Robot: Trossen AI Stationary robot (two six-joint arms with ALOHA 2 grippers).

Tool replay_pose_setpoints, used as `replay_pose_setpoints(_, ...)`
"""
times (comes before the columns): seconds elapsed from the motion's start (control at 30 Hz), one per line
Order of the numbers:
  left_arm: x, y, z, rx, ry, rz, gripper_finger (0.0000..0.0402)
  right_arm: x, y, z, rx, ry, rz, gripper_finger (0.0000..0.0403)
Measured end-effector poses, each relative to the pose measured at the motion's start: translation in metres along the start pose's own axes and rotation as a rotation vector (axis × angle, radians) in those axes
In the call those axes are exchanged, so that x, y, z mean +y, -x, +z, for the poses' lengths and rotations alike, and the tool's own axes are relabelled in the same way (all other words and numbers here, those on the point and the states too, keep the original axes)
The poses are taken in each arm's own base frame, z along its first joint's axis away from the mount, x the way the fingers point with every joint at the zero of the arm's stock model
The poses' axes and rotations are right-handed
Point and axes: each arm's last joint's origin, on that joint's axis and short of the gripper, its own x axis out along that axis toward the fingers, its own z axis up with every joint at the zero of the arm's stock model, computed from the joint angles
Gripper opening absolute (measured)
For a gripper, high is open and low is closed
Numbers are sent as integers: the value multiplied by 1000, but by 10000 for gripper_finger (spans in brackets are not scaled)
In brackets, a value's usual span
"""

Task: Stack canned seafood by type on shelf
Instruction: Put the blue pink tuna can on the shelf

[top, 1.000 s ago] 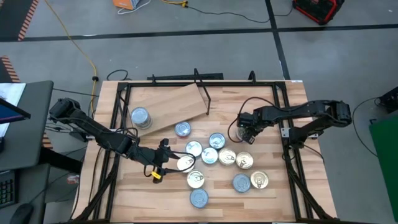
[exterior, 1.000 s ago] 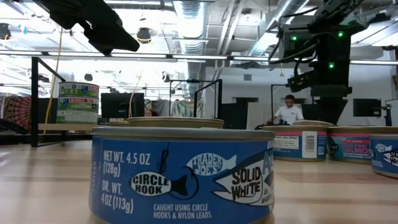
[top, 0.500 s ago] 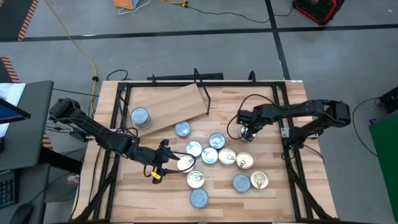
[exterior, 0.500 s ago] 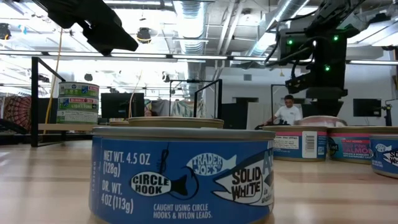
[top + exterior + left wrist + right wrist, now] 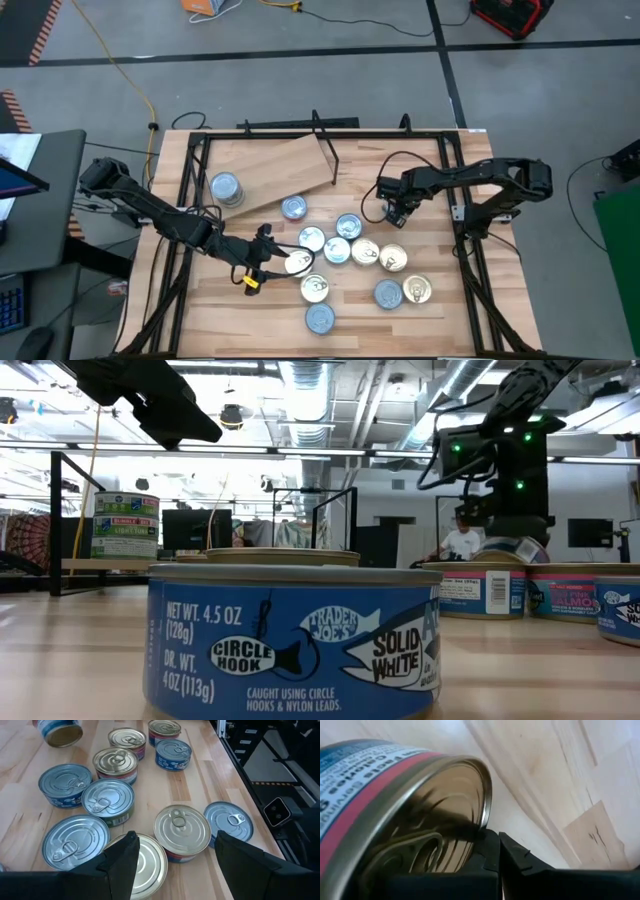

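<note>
Carrying a tin [image 5: 395,805] leftward, right pincer [image 5: 396,212] stays clamped; left pincer [image 5: 268,262] apart, unmoved

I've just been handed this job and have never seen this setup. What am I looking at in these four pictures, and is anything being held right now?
It is a wooden table with two dark robot arms. One picture looks straight down on it. One sits at table height, just behind a blue tin. The other two come from cameras on each arm's wrist. About a dozen flat tins lie loose in the middle. The pale board at the back is the shelf, with a stack of two tins at its left end. The left arm hovers with open jaws above a gold-lidded tin. The right arm has its jaws shut on the rim of a pink-striped tin, which is off the table and tilted.
</note>
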Motion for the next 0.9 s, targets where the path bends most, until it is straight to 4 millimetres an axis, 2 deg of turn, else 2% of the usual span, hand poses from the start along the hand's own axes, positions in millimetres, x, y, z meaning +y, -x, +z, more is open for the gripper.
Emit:
replay_pose_setpoints(0.27,-1,0,0,9,23,-30,246,-16,-3,4,11,-12,3,22)
replay_pose_setpoints(0.67,-2,0,0,19,27,-61,246,-29,-4,9,28,-5,44,22)
replay_pose_setpoints(0.77,-2,0,-1,20,27,-61,246,-35,8,9,49,-13,4,22)
replay_pose_setpoints(0.9,-2,0,-1,19,27,-58,246,-37,38,13,-17,-7,-30,22)
